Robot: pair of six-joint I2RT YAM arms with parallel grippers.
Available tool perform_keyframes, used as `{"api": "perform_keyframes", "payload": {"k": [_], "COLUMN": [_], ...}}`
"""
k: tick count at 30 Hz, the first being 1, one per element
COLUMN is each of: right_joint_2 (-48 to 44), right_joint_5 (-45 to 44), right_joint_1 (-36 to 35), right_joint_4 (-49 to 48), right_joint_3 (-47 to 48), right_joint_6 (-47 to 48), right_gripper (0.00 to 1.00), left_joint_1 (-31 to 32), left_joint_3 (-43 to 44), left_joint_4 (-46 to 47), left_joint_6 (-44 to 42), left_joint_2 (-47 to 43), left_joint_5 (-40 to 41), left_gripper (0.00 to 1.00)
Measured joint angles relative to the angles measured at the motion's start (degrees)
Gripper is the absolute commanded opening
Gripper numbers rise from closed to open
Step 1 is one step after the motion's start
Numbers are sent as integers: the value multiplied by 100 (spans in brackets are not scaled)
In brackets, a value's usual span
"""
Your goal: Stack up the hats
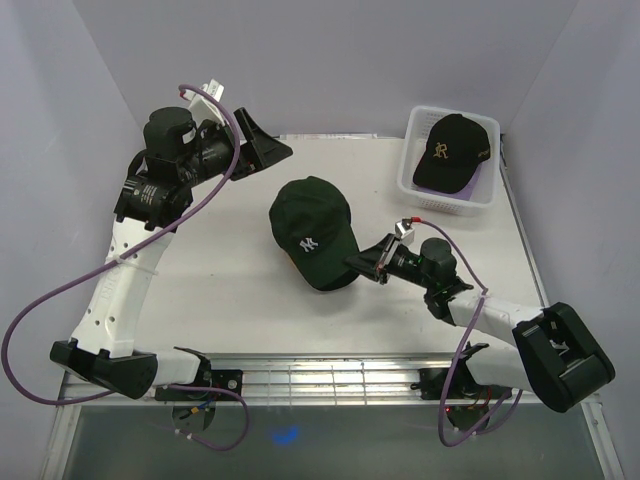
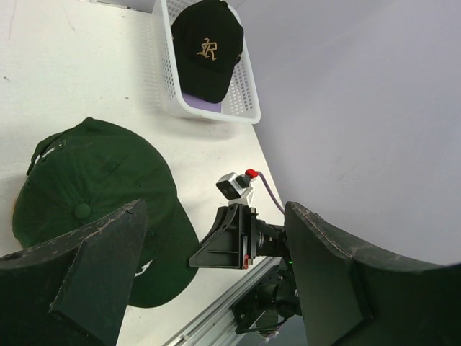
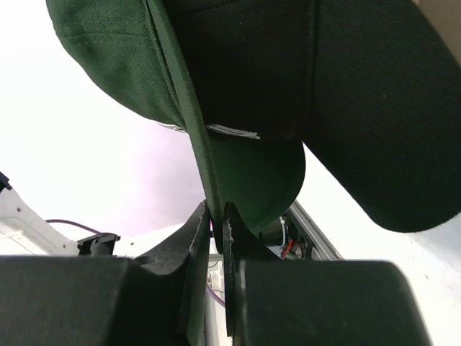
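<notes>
A dark green cap [image 1: 310, 225] with a white logo sits at the table's middle; it also shows in the left wrist view [image 2: 94, 187]. My right gripper [image 1: 356, 262] is shut on its brim [image 3: 252, 173], the fingers pinching the brim's edge [image 3: 216, 213]. A tan sliver [image 1: 284, 258] shows under the cap's left side; I cannot tell what it is. A black cap [image 1: 452, 150] with a gold logo lies in the white basket on a lavender cap [image 2: 202, 103]. My left gripper [image 1: 262, 140] is open and empty, raised at the back left [image 2: 216, 281].
The white mesh basket [image 1: 412, 160] stands at the back right corner, close to the right wall, and also shows in the left wrist view [image 2: 245, 86]. A metal rail [image 1: 330, 375] runs along the table's near edge. Purple cables loop beside both arms.
</notes>
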State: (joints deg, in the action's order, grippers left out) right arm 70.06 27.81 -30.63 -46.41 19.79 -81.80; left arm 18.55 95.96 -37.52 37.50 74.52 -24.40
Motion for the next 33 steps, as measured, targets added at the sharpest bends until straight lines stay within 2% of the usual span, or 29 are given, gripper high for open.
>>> {"api": "perform_keyframes", "payload": {"k": [9, 22, 27, 31, 33], "right_joint_2": [308, 1123, 1445, 1622, 1635], "right_joint_5": [195, 673, 846, 957, 1003], "right_joint_1": [195, 251, 249, 251, 251], "right_joint_4": [-208, -621, -610, -575, -420], "right_joint_3": [-267, -66, 168, 275, 339], "right_joint_6": [55, 42, 79, 59, 68], "right_gripper": [8, 9, 23, 28, 37], "left_joint_1": [0, 0, 0, 0, 0], "left_joint_3": [-4, -98, -120, -243, -343], "left_joint_4": [2, 0, 0, -4, -4], "left_joint_6": [0, -2, -13, -42, -68], "left_joint_2": [0, 4, 31, 98, 155], "left_joint_5": [0, 2, 2, 31, 74], "left_gripper": [87, 87, 87, 87, 87]}}
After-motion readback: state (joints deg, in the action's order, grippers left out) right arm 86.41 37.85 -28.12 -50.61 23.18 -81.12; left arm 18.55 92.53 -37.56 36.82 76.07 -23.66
